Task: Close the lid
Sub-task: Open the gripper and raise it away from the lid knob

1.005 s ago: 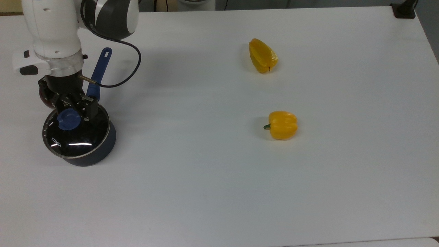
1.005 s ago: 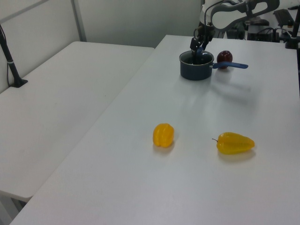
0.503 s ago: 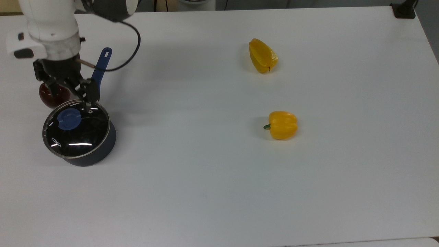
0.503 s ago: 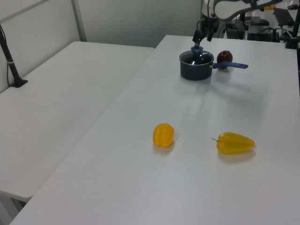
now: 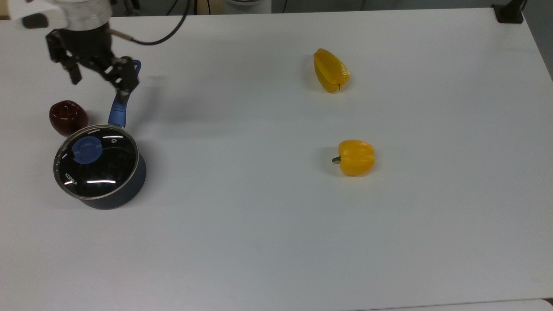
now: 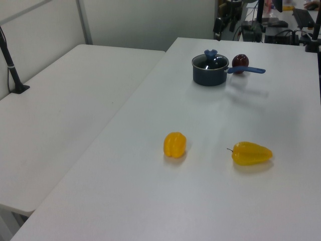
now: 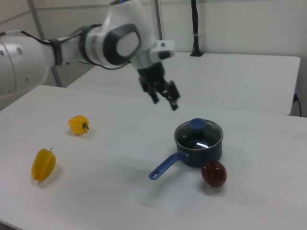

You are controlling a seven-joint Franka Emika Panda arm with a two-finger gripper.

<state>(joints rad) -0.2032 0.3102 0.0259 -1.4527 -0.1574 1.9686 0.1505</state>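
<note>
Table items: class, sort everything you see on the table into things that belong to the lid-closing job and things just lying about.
Belongs to the job:
- lid, seated on the pot
- pot with blue handle
- gripper, open, raised clear of the lid

Just lying about:
- round yellow pepper
- long yellow pepper
- dark red fruit beside the pot

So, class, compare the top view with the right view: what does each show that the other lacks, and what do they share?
Top view's own: white lettering on the lid, and a black mount at the table corner.
Right view's own: the arm's white and grey links, and a second table behind with a black post.
Shared: the pot with the lid seated, its blue handle, a dark red fruit, two yellow peppers, and the open gripper apart from the pot.
</note>
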